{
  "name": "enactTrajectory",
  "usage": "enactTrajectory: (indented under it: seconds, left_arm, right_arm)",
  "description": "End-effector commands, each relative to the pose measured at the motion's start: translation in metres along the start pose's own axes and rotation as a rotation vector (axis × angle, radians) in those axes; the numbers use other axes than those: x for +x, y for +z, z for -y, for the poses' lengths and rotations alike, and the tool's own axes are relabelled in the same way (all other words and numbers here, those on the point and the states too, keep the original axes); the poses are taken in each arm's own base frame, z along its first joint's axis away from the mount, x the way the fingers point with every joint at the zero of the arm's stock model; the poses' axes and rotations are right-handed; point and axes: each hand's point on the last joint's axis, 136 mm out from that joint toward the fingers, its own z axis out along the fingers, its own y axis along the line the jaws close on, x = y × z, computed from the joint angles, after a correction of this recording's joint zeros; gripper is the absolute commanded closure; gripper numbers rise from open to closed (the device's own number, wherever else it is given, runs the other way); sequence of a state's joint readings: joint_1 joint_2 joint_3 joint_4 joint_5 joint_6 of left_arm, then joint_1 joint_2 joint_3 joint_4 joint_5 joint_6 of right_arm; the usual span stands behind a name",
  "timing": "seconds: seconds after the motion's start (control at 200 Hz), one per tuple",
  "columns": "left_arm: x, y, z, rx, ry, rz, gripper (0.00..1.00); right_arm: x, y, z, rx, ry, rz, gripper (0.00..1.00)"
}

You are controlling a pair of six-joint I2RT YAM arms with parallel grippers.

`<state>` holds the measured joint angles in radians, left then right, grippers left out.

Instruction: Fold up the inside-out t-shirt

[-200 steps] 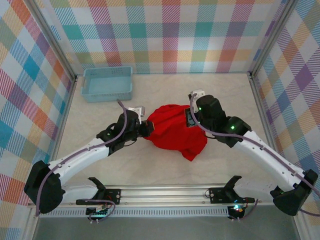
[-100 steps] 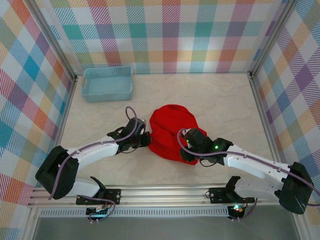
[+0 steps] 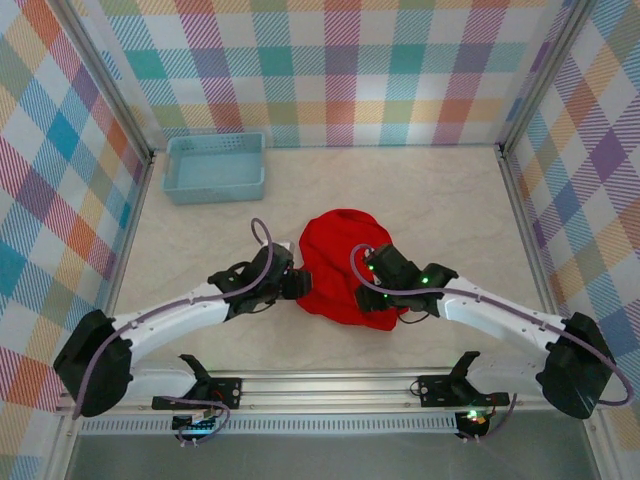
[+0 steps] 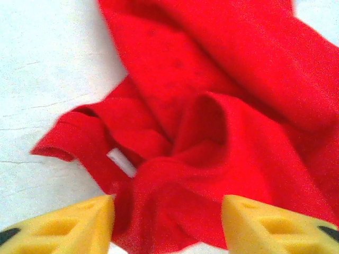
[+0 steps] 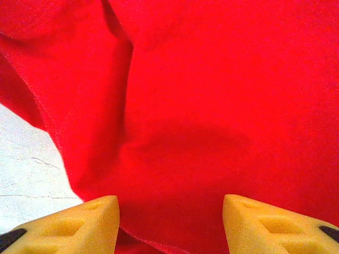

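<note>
The inside-out t-shirt [image 3: 335,255] is a bright red, rumpled heap at the middle of the table. My left gripper [image 3: 293,284] sits at its left edge, and my right gripper [image 3: 368,290] rests over its near right part. In the left wrist view the yellow fingertips [image 4: 74,225] stand apart, low over bunched red folds [image 4: 212,132] with a small white tag [image 4: 122,161] showing. In the right wrist view the yellow fingertips [image 5: 79,222] are also spread, with smooth red cloth [image 5: 212,106] beneath them. Neither gripper pinches the cloth.
A light-blue plastic basket [image 3: 216,167] stands at the back left by the wall. Plaid walls and metal rails [image 3: 520,200] close in the pale tabletop [image 3: 450,210]. The arm bases sit on the near rail [image 3: 330,385].
Both grippers came down with the shirt, set it on the table and opened, letting the cloth go. The heap has settled lower and more compact.
</note>
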<state>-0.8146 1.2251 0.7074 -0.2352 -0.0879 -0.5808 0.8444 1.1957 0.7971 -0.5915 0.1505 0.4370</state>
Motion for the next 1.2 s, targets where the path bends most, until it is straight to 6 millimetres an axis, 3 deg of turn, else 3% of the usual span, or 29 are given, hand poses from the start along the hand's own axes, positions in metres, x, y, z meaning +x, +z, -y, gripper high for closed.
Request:
enactTrajectory:
  seconds: [0.0,0.11,0.27,0.5,0.61,0.745,0.915,1.02,1.11,1.195]
  left_arm:
    - [0.018,-0.007,0.025,0.057,0.067,0.009,0.36]
    - [0.033,-0.002,0.061,0.185,0.115,0.001,0.29]
    - [0.048,0.014,0.088,0.272,0.124,-0.031,0.26]
    - [0.054,0.035,0.116,0.286,0.15,-0.056,0.21]
    - [0.052,0.046,0.123,0.293,0.121,-0.052,0.19]
    - [0.052,0.058,0.124,0.28,0.099,-0.052,0.2]
    - [0.059,0.07,0.103,0.174,0.097,-0.069,0.34]
    - [0.064,0.073,0.085,0.096,0.117,-0.078,0.53]
    - [0.07,0.071,0.075,0.089,0.131,-0.082,0.68]
    - [0.076,0.066,0.077,0.146,0.127,-0.084,0.77]
  right_arm:
    - [0.001,0.007,-0.001,-0.007,-0.005,-0.009,0.5]
    - [-0.01,0.008,0.0,-0.008,0.021,0.0,0.72]
    - [-0.032,-0.001,0.002,-0.026,0.066,0.059,1.0]
    - [-0.053,-0.033,-0.014,-0.138,0.071,0.17,1.0]
    - [-0.05,-0.039,-0.023,-0.205,0.075,0.18,1.0]
    - [-0.044,-0.038,-0.018,-0.196,0.082,0.182,1.0]
    - [-0.048,-0.05,0.001,-0.102,0.106,0.237,1.0]
    - [-0.056,-0.06,0.019,-0.05,0.153,0.282,1.0]
    - [-0.06,-0.056,0.037,-0.041,0.212,0.277,1.0]
    - [-0.064,-0.046,0.044,-0.067,0.232,0.269,1.0]
